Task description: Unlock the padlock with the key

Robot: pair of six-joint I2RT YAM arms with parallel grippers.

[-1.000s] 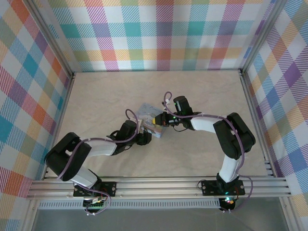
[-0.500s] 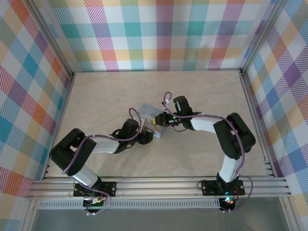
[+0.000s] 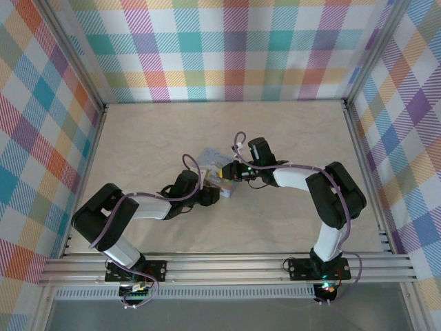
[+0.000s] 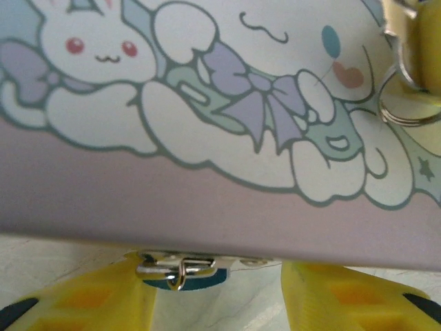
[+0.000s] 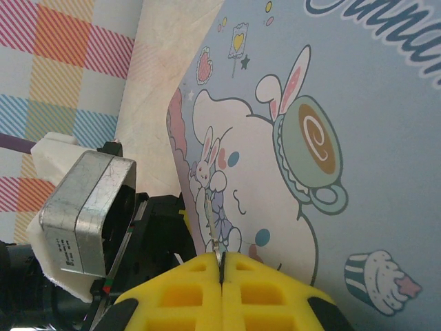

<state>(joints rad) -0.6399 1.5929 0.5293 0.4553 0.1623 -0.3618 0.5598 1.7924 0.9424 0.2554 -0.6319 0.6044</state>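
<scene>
In the left wrist view the tiny blue padlock (image 4: 185, 277) hangs from a silver hasp (image 4: 176, 263) under the tin's front edge. My left gripper (image 4: 217, 303) is open. Its yellow fingers (image 4: 89, 303) stand on either side of the padlock, which sits close to the left one. My right gripper (image 5: 222, 265) is shut on the thin silver key (image 5: 210, 217), seen edge-on above the tin's lid. The key's ring (image 4: 405, 103) shows at the top right of the left wrist view. From above, both grippers (image 3: 207, 195) (image 3: 231, 171) meet at the tin (image 3: 215, 164).
The light-blue cartoon-printed tin (image 5: 331, 124) lies mid-table between the arms. The left arm's metal wrist block (image 5: 86, 207) sits close beside the right gripper. Checked walls (image 3: 234, 48) surround the beige table (image 3: 289, 131).
The left arm's elbow has swung right and its gripper has edged slightly toward the tin. The right arm and the tin have stayed put.
</scene>
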